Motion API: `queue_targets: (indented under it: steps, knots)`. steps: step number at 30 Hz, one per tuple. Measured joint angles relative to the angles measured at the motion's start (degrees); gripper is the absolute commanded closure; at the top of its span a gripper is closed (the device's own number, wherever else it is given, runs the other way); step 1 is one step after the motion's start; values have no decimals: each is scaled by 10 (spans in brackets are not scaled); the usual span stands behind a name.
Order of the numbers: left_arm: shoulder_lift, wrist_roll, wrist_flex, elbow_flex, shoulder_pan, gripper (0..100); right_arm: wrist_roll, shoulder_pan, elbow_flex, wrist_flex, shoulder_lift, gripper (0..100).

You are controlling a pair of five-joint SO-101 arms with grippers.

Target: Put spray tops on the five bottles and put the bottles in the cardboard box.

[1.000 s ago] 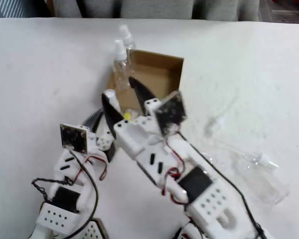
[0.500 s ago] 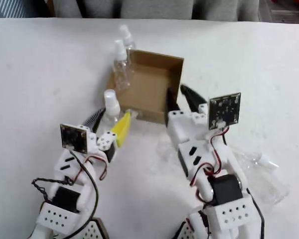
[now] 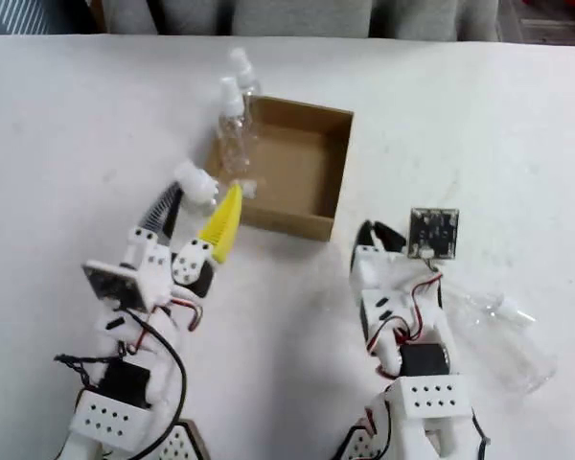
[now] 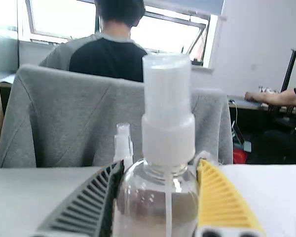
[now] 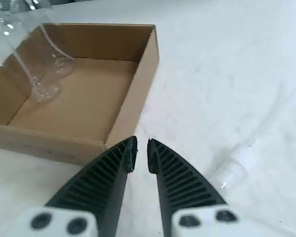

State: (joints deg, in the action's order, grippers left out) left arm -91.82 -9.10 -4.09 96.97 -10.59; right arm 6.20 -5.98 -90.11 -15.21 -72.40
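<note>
High view: my left gripper (image 3: 203, 190) has brought the capped bottle (image 3: 194, 180) beside the cardboard box (image 3: 287, 226); left wrist: fingers (image 4: 222, 202) clamp its body; right wrist: my right gripper (image 5: 140, 148), withdrawn, nearly closed, empty, so boxing looks next.

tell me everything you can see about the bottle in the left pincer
The bottle is small, clear and plastic-looking, with a rounded shoulder and a dip tube inside. A white spray top with a translucent cap is on it. The left pincer clamps its body between grey and yellow fingers, beside the cardboard box.
</note>
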Motion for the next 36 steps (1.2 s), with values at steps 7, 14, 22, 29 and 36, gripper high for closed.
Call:
queue_targets:
  steps: [7,14,22,29,36]
  knots:
    - [139,0,-4,-156,1,951,0,30,-14,46,0,982]
    - [338,0,-69,-261,10,951,0,27,-14,46,0,982]
    - [525,0,-281,-262,11,951,0,27,-28,47,-1,982]
    - [716,0,-484,-262,11,978,0,27,-28,47,-1,982]
    - [875,0,-584,-291,39,977,0,27,-28,47,-1,982]
